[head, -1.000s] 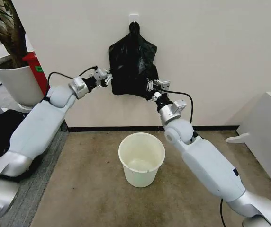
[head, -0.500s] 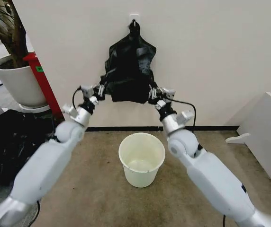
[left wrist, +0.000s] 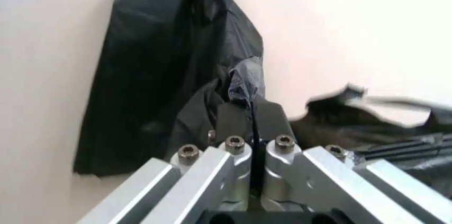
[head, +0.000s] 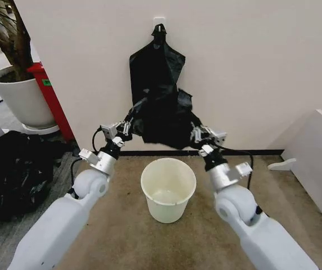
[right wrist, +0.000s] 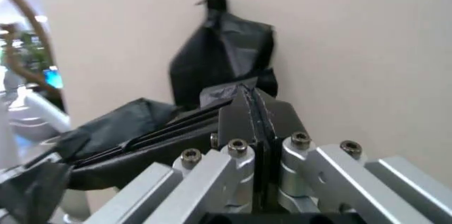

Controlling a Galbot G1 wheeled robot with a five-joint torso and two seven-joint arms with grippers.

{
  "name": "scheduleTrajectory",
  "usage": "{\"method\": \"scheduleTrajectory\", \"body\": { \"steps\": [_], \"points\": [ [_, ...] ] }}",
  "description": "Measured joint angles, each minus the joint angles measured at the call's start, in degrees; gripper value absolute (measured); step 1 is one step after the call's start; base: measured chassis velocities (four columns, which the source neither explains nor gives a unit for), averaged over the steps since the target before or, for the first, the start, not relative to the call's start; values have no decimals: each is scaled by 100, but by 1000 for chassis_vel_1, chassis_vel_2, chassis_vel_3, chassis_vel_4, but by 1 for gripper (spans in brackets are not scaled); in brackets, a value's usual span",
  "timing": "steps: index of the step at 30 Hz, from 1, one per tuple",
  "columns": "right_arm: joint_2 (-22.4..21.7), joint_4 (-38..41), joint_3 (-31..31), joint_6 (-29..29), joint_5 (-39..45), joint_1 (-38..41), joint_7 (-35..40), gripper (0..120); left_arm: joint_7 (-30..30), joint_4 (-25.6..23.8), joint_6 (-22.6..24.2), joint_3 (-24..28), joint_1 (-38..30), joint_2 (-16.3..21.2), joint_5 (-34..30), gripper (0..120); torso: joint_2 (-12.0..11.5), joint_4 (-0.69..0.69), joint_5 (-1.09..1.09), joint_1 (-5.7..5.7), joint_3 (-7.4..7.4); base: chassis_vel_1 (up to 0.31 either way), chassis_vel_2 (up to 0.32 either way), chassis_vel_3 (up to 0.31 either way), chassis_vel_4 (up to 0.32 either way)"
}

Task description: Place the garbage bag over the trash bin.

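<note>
The garbage bag (head: 166,121), thin glossy black film, hangs stretched between my two grippers just above the trash bin (head: 170,212), a cream-white bucket on the floor. My left gripper (head: 128,127) is shut on the bag's left edge, its fingers (left wrist: 233,121) pinching the film (left wrist: 242,78). My right gripper (head: 197,134) is shut on the right edge, with black film (right wrist: 127,128) running away from its closed fingers (right wrist: 240,115). Behind it, the flat bundle of bags (head: 155,64) still hangs from the wall hook.
A white plant pot (head: 20,98) with a tree and a red object (head: 53,98) stand at the left by the wall. A big black plastic heap (head: 14,169) lies on the floor at left. A white panel (head: 318,152) leans at right.
Both grippers have come down and away from the wall, drawing one bag off the hanging bundle. It now sits lower, right above the bin.
</note>
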Motion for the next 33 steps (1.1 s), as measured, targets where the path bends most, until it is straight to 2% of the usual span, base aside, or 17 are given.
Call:
{"method": "scheduleTrajectory", "body": {
  "steps": [6, 16, 20, 25, 28, 33],
  "points": [
    [122, 163, 221, -24, -93, -466, 67, 0, -197, -318, 282, 86, 308, -113, 2, 0, 0, 0, 0, 0, 0, 0, 0, 0, 0],
    [168, -343, 334, 71, -190, -618, 138, 0, -262, -186, 368, 265, 628, -537, 354, 0, 0, 1, 0, 0, 1, 0, 0, 0, 0],
    [173, -555, 280, 107, -197, -654, 219, 0, -280, -69, 340, 283, 781, -673, 731, 0, 0, 1, 0, 0, 1, 0, 0, 0, 0],
    [136, -649, 93, 45, -248, -798, 449, 0, -386, 13, 282, 287, 999, -654, 1285, 0, 0, 1, 0, 0, 1, 0, 0, 0, 0],
    [96, -707, -181, -264, -318, -946, 791, 0, -641, 69, 373, 291, 1254, -621, 1643, 0, 0, 1, 0, 0, 1, 0, 0, 0, 0],
    [94, -729, -429, -803, -267, -1008, 1182, 0, -846, 194, 473, 318, 1381, -664, 1766, 0, 0, 2, -1, 0, 1, 0, 0, 0, 0]
  ]
}}
